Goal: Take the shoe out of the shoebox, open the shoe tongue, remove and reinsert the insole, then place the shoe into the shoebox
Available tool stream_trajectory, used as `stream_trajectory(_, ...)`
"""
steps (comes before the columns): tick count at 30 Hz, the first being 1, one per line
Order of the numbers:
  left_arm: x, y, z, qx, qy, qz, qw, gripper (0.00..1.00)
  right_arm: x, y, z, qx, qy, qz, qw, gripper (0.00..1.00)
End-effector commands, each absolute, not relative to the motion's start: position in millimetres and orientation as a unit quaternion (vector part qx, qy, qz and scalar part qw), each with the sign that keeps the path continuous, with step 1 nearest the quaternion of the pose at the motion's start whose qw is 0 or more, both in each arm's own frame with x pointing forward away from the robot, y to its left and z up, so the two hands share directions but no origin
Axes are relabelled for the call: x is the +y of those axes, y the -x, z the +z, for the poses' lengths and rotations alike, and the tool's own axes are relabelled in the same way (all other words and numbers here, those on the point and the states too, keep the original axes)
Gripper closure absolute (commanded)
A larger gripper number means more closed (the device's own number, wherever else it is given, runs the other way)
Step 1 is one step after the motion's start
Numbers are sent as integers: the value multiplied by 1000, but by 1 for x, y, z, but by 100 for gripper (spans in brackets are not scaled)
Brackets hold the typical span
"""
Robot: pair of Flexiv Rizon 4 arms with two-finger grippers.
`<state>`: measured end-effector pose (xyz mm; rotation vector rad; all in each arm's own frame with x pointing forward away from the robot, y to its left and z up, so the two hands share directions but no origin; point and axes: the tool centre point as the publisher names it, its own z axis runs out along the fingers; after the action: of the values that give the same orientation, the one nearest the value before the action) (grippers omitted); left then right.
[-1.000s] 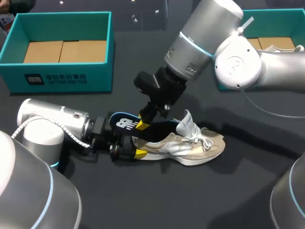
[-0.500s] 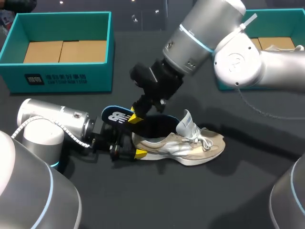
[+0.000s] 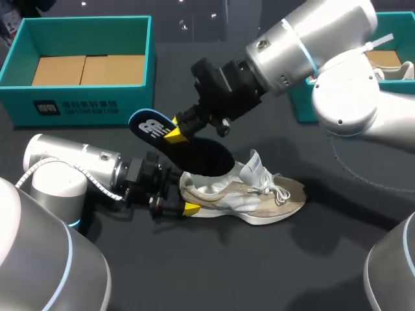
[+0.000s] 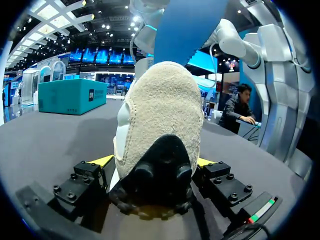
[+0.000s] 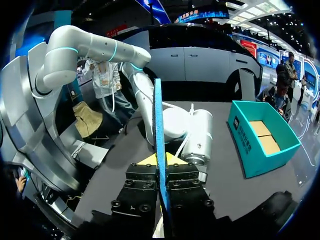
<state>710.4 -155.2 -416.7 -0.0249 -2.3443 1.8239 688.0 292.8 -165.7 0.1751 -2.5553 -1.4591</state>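
The shoe (image 3: 253, 194) rests on the table (image 3: 214, 272), its heel clamped between the 2 fingers of the left gripper (image 3: 183, 195). Above its opening, the right gripper (image 3: 174, 134) pinches the blue insole (image 3: 201, 155). The teal shoebox (image 3: 84, 103) stands well apart.
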Motion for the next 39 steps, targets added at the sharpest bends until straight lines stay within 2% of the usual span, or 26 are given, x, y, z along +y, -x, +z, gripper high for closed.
stream_trajectory(1,-158,-712,-421,-787,8,612,85,100,279,-677,-150,-838,-43,-537,86,100)
stream_trajectory(14,-158,-712,-421,-787,8,612,85,100,279,-677,-150,-838,-43,-537,86,100)
stream_trajectory(20,-158,-712,-421,-787,8,612,85,100,250,-669,-127,-784,8,-617,70,100)
stream_trajectory(36,-158,-712,-421,-787,8,612,85,100,210,-640,-96,-739,126,-649,125,100)
stream_trajectory(39,-158,-712,-421,-787,8,612,85,100,209,-639,-95,-745,137,-642,119,100)
